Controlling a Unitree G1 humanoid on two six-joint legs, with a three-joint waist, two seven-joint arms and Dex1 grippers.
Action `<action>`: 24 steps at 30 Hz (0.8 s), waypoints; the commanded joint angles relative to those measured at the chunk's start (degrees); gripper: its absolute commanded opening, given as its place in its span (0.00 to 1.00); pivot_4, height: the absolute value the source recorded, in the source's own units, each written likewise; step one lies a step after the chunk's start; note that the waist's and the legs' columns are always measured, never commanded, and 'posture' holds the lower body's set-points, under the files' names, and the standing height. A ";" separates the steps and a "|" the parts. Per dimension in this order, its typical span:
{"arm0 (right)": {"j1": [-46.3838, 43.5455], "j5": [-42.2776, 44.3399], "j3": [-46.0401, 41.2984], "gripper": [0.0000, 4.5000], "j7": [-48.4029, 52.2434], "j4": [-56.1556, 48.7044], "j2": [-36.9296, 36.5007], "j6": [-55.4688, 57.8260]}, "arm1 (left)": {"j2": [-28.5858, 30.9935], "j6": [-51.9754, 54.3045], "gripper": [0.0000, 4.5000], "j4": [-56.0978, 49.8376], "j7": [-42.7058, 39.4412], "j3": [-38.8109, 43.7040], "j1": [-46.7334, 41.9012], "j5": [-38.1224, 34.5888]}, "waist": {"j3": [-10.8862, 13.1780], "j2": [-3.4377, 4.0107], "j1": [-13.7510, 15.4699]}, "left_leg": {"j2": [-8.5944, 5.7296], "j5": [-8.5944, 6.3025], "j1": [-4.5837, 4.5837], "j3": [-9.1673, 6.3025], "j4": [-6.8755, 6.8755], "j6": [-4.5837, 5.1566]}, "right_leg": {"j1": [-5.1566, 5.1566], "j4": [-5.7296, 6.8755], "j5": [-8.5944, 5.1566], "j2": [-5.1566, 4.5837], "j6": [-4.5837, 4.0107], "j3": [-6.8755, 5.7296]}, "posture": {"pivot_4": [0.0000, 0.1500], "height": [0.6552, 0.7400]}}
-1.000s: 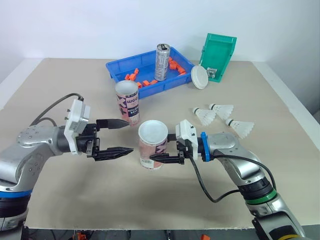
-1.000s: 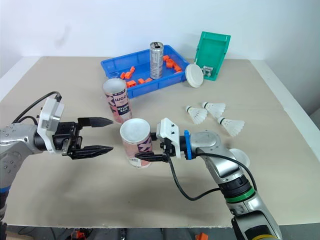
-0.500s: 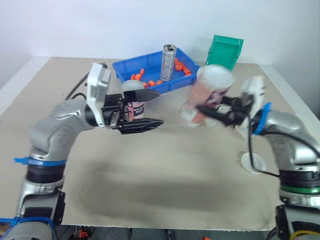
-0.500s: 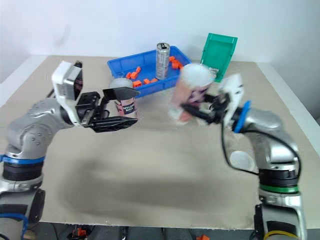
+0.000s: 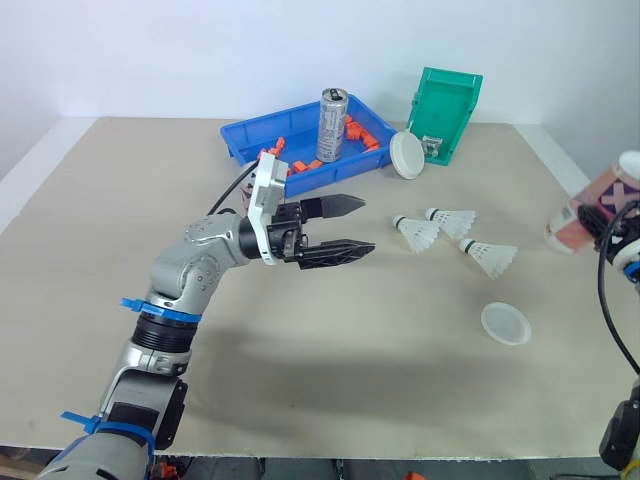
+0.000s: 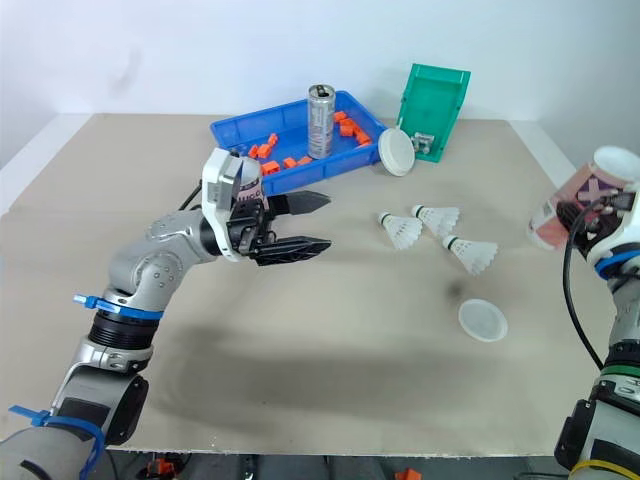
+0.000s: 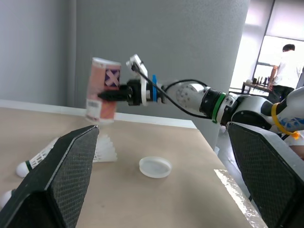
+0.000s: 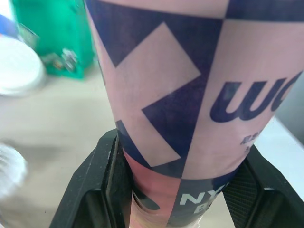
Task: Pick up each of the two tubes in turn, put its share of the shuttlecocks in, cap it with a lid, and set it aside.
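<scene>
Outward, R arm (image 6: pixel 628 300) holds tube (image 6: pixel 577 202) tilted, aloft.

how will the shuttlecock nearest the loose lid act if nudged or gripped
The shuttlecock probably weighs very little: a thin white skirt on a small round head. Lying on its side, cone-shaped, it would likely roll in a curve if nudged. The skirt looks delicate; a hard squeeze may crush it.
</scene>
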 commanded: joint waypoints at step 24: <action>-1.73 -5.28 5.52 0.98 1.29 14.25 -3.58 0.19 | -1.16 -0.45 1.00 -2.28 0.58 -0.08 0.60 2.29 | 0.00 0.10 -1.04 | -0.24 0.03 0.00 0.00 0.17 -0.02 | 0.20 -0.04 -0.18 0.02 0.62 0.41 | 1.00 1.00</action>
